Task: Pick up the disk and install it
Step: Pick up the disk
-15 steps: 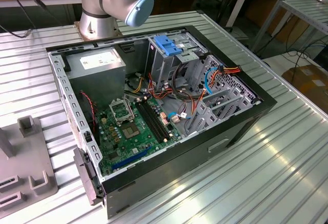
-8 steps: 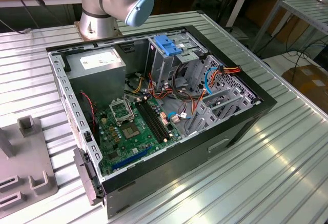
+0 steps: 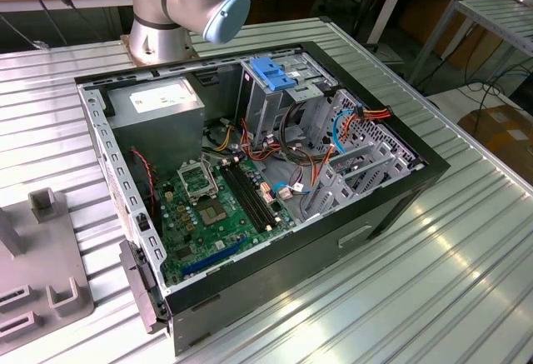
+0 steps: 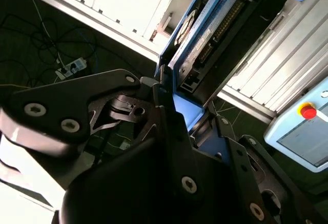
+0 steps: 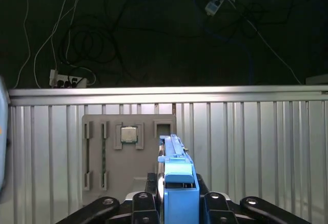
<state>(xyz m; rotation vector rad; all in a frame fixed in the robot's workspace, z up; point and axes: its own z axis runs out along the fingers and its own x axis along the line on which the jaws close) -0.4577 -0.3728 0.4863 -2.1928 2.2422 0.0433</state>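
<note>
Disk [image 5: 178, 180], edge-on, clamped in gripper [image 5: 178, 206]

I have the open computer case [image 3: 275, 276] lying on its side on the ridged metal table [image 3: 433, 289]. Inside the case, a grey power-supply box [image 3: 158, 107] with a white label fills the far corner at the exterior view's left. The green motherboard [image 3: 218, 207] covers the floor in front of it. An upright metal cage with a blue plastic top [image 3: 272, 74] stands by the case's far wall, with red and orange cables [image 3: 372, 114] in front of it and to its right. Outside the case, to the exterior view's left, I see a grey fixture plate [image 3: 50, 289]. In the first wrist view it carries 1 square chip [image 5: 128, 134] beside 2 long slots [image 5: 103, 155].
</note>
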